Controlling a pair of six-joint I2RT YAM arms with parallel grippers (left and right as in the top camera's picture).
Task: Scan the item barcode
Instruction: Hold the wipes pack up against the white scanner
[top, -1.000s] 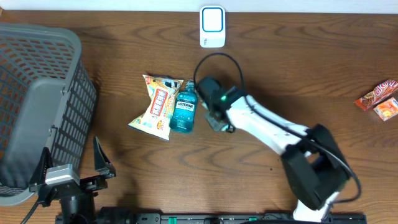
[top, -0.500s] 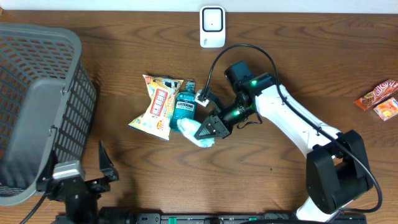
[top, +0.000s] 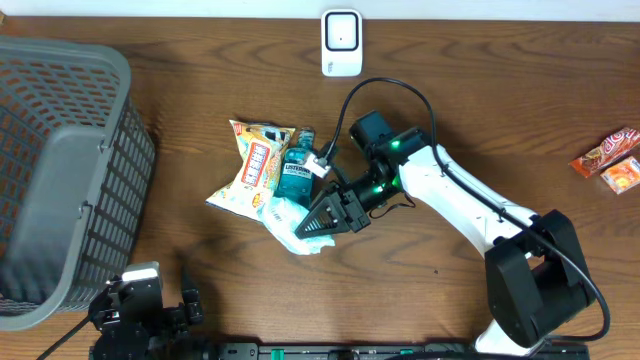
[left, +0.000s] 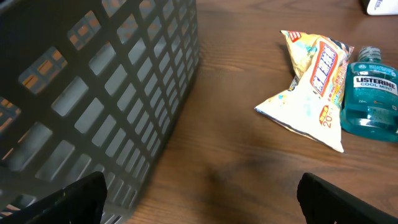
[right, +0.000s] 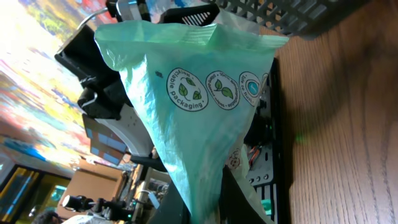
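Pale-green film pouch (top: 284, 214) is sitting in the right gripper (top: 312, 222), whose jaws are pinched tight on one end of it. The pouch is sticking out past the fingertips toward the left side of the table, around the middle of the table and a little toward the near edge. It is held in the air above the lower ends of the snack bag (top: 252, 170) and the blue mouthwash bottle (top: 296, 172). In the right wrist view the pouch (right: 199, 112) is filling the centre of the frame, showing round leaf emblems marked "packaging", and is covering most of the jaws. The white scanner unit (top: 341, 42) is standing at the far edge, well apart from the pouch. The left gripper (left: 202, 196) is hanging at the near left corner with jaws spread wide and nothing between them, beside the grey mesh basket (top: 60, 170) that is occupying the left end. Two small orange and red packets (top: 610, 160) are lying at the right edge.
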